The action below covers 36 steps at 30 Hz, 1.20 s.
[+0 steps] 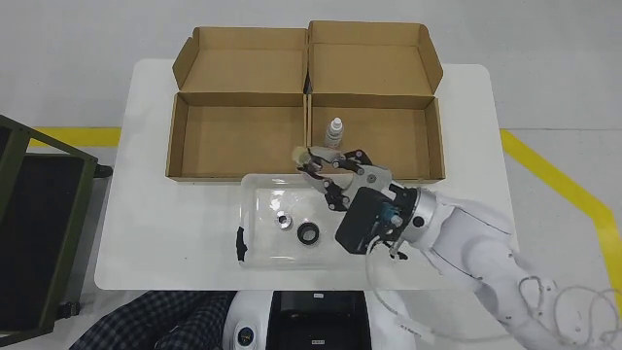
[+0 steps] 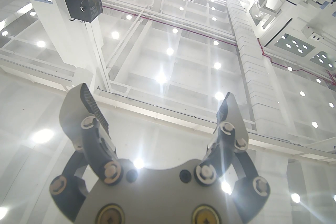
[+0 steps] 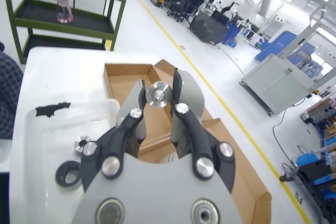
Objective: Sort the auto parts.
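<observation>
**Item:** cylindrical metal part (image 3: pixel 158 97) — gripped around its body by the right gripper (image 3: pixel 158 88), held above the front walls where the left box (image 1: pixel 233 146) and right box (image 1: pixel 389 146) meet.

**In the clear tray (image 1: pixel 262 180):** metal ring (image 1: pixel 283 220), black ring (image 1: pixel 309 234).

**Destination:** the right box holds a white bottle (image 1: pixel 334 131), so I judge the part belongs in the left box.

**Handling:** I'd carry it well past the wall and lower it close to the floor before letting go — a round part rolls.

**Left gripper (image 2: pixel 157 101):** fingers spread, holding nothing, pointed at the ceiling.
</observation>
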Available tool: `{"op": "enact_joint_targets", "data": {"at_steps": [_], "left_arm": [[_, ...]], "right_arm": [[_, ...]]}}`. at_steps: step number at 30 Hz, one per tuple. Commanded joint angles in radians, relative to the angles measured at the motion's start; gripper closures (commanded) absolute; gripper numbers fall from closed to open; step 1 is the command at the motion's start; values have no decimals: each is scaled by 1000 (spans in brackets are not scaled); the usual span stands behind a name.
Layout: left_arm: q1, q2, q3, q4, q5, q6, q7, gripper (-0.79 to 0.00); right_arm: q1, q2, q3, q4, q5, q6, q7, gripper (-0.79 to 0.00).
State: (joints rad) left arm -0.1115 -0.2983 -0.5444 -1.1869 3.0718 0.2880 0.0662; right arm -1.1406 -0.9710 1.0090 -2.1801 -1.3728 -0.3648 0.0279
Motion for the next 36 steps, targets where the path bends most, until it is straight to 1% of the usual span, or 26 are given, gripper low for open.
{"op": "enact_joint_targets", "data": {"at_steps": [1,9,14,21,28,36], "left_arm": [[0,0,0,0,0,0,0,-785],[0,0,0,0,0,0,0,-785],[0,0,0,0,0,0,0,-785],[0,0,0,0,0,0,0,-785],[0,0,0,0,0,0,0,-785],[0,0,0,0,0,0,0,-785]], "right_arm": [[4,-2,12,6,18,-6,-27,0],[23,-16,52,15,132,-12,-136,0],[31,-23,65,14,138,-5,-153,0],[34,-35,79,28,142,6,-243,0],[39,-46,85,49,144,6,-287,0],[17,-54,101,40,79,25,-375,0]]}}
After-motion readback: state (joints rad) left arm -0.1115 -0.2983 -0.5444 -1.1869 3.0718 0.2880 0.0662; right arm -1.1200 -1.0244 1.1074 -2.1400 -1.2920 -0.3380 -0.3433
